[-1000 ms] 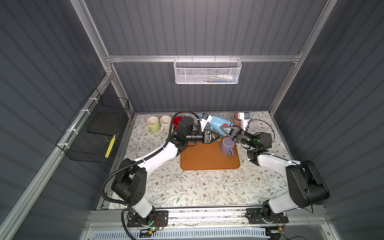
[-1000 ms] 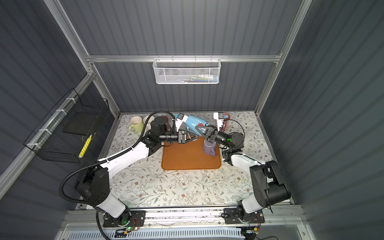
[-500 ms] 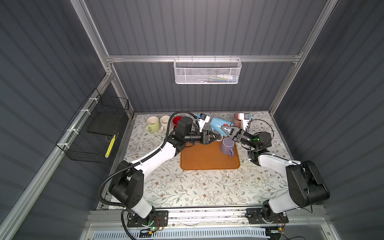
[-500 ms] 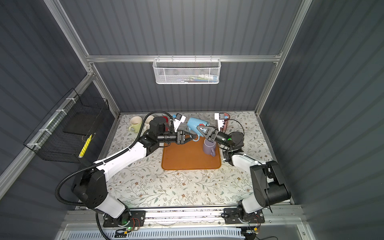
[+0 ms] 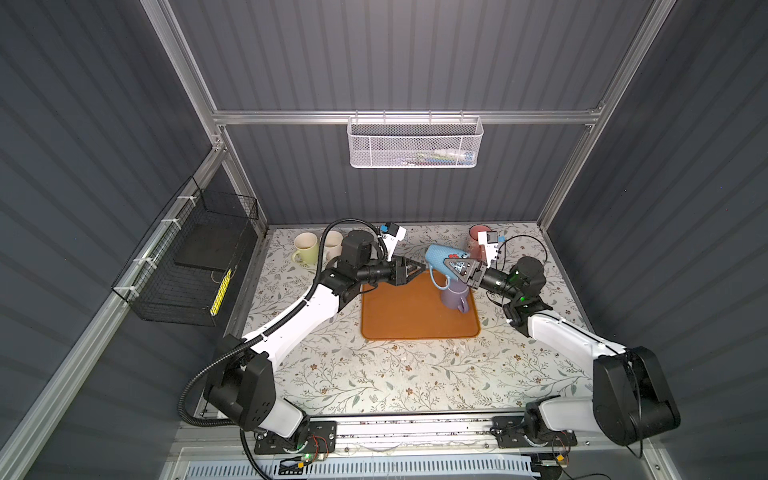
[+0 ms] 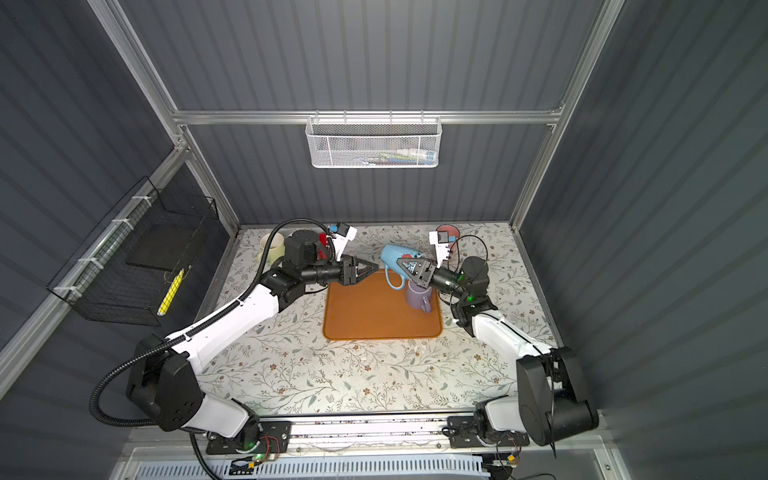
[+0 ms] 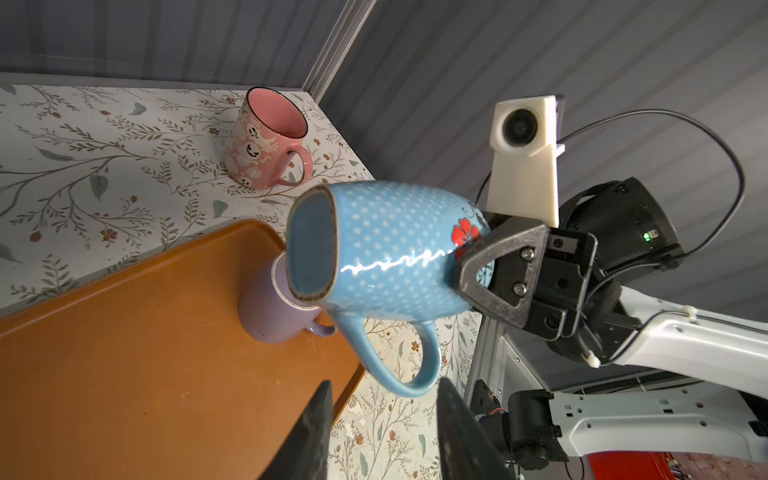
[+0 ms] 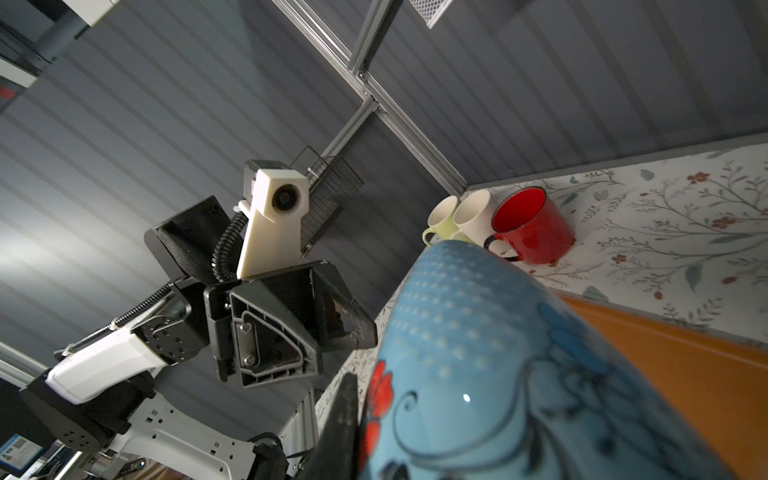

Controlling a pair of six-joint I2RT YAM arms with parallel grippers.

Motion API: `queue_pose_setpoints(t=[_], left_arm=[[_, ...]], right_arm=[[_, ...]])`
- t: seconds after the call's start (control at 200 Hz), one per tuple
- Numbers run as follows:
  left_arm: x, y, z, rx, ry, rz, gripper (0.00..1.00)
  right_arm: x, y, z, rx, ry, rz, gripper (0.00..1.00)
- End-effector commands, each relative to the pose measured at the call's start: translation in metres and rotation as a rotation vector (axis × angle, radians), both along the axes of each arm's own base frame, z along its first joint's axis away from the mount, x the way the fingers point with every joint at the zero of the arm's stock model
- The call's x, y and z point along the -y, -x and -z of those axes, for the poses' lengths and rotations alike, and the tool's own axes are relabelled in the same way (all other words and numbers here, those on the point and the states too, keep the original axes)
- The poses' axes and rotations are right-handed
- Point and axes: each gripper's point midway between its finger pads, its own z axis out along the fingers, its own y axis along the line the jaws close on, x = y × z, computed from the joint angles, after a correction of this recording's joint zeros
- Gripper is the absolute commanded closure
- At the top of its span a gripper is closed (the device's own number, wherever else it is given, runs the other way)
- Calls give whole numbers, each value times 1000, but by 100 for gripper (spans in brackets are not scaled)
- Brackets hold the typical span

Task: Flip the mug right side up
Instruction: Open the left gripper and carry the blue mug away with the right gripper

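Left gripper (image 5: 419, 270) has eased apart, empty; right gripper (image 5: 456, 266) pinches the sideways blue dotted ceramic mug (image 7: 386, 249), which could slip onto the lilac mug (image 7: 266, 320).

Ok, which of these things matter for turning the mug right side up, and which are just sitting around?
In the job: blue mug, held on its side by the right pincer; left pincer, open, facing it; orange tray.

Just lying about: purple mug on the tray, pink mug, red mug, pale green mug, white mug, white mesh basket, black wire basket.
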Motion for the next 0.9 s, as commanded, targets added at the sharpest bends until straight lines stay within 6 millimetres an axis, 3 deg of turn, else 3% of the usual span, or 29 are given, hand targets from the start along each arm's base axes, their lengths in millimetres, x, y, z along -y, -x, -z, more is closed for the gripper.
queue_pose_setpoints(t=[0.0, 0.36, 0.635, 0.895], left_arm=[[-10, -2, 2, 25, -48, -39, 59], [-25, -14, 17, 45, -154, -132, 59], [-45, -24, 30, 101, -297, -235, 59], [-43, -21, 42, 185, -462, -280, 59]], right_arm=[[8, -6, -15, 65, 89, 66, 100], [36, -13, -8, -35, 297, 182, 100], [71, -24, -12, -128, 462, 297, 100], [116, -40, 5, -245, 683, 417, 100]])
